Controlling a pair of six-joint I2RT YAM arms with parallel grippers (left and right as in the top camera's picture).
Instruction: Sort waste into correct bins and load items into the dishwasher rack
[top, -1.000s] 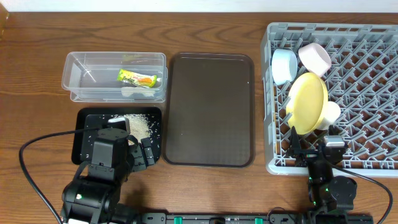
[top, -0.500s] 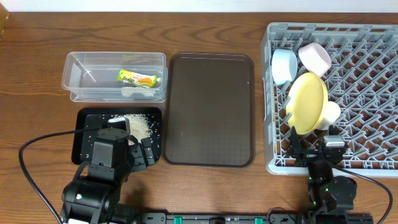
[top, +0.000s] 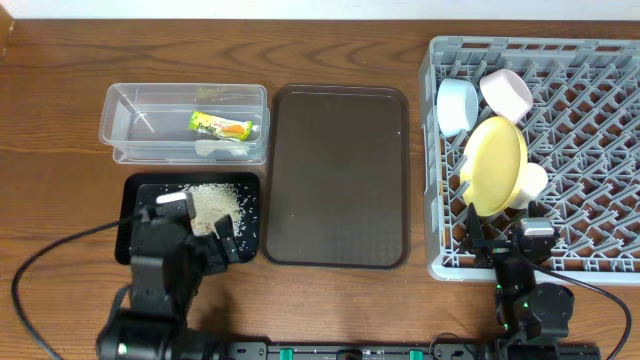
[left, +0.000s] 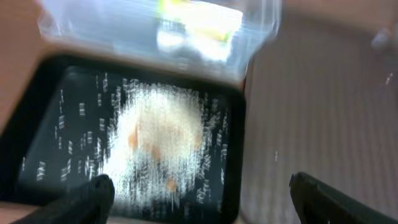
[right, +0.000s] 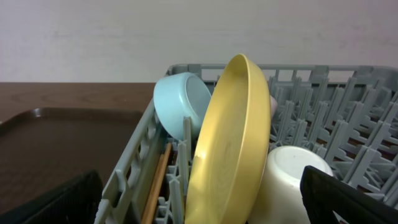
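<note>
The clear tub (top: 185, 123) holds the snack wrapper (top: 221, 126) and a white paper scrap (top: 210, 148). The black tray (top: 135, 195) holds loose rice grains (top: 212, 203). My left gripper (top: 205, 245) is open and empty over the tray's front edge; its view is blurred and shows the rice (left: 158, 137) ahead. The grey rack (top: 590, 150) holds the yellow plate (top: 494, 165) on edge, the light-blue bowl (top: 457, 105), the white bowl (top: 506, 92) and the pale cup (top: 532, 183). Chopsticks (right: 155, 183) lean inside the rack's left wall. My right gripper (top: 500, 240) is open and empty at the rack's front edge.
A dark-brown serving tray (top: 335, 175) lies between the bins and the rack, with nothing on it. A black cable (top: 50, 245) loops on the table left of my left arm. The wall runs along the table's far edge.
My left arm has drawn back toward the table's front edge, uncovering more of the rice in the black tray. The right arm and the rack's contents have not moved.
</note>
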